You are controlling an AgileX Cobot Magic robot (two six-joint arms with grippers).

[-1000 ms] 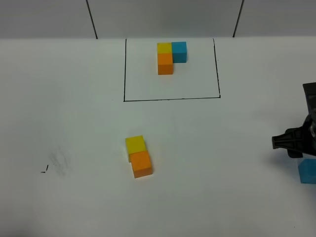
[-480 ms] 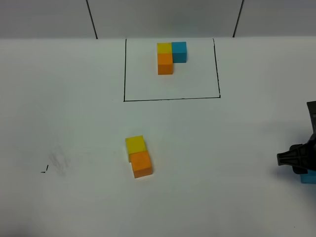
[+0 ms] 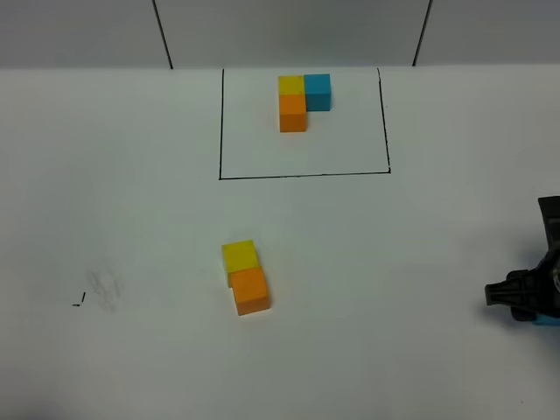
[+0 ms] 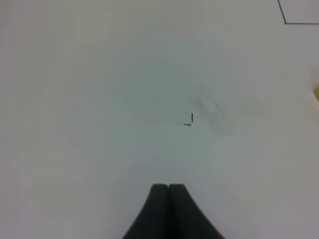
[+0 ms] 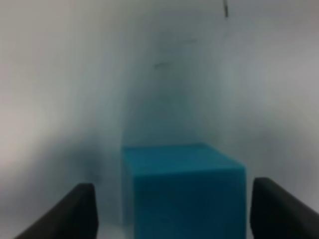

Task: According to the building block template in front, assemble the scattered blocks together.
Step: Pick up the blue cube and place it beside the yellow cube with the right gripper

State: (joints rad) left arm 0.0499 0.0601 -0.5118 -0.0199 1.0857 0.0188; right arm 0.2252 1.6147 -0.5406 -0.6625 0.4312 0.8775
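Note:
The template (image 3: 302,98) sits inside a black drawn rectangle at the back: yellow corner, blue and orange arms. A loose yellow cube (image 3: 239,256) and a loose orange cube (image 3: 251,290) touch each other at the table's middle. The loose blue cube (image 5: 184,191) lies between the open fingers of my right gripper (image 5: 172,209); in the high view only a sliver of it (image 3: 549,320) shows under that gripper (image 3: 529,302) at the right edge. My left gripper (image 4: 168,191) is shut and empty over bare table; it is out of the high view.
The black rectangle's front line (image 3: 304,175) runs across the back middle. A small black mark and a grey smudge (image 3: 96,293) lie at the left, also in the left wrist view (image 4: 189,120). The table's back edge meets a grey wall.
My right gripper has moved down and toward the front over the blue cube, now covering nearly all of it. The yellow and orange cubes have not moved.

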